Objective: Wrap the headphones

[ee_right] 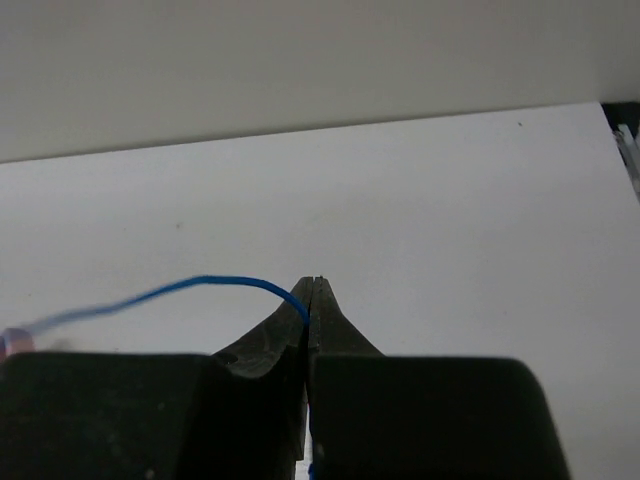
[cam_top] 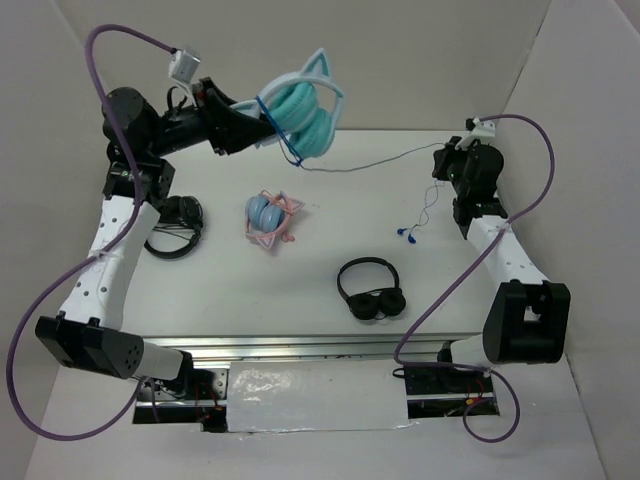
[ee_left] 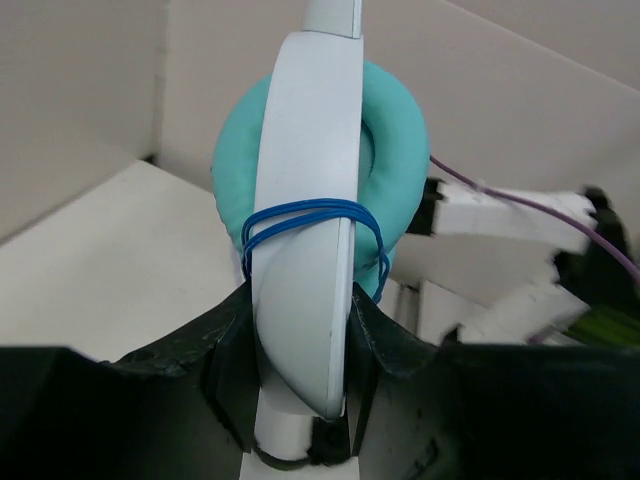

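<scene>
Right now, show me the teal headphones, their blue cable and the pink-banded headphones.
teal headphones (cam_top: 300,115): top view, ear cushion.
blue cable (ee_right: 215,280): right wrist view, top of its arc.
pink-banded headphones (cam_top: 263,211): top view, blue cup.

- Top external: high above the near edge, looking down on the whole white table (cam_top: 230,290).
- Left wrist: tight on the black left pincer (ee_left: 302,335) — teal cat-eared over-ear headphones (ee_left: 305,200) fill it, also seen from above.
- Right wrist: low along the black right pincer (ee_right: 313,285) and thin blue cable (ee_right: 200,284).

bright even light, soft faint shadows on the white table (cam_top: 300,290), near foregrounds blurred in both wrist views
</scene>
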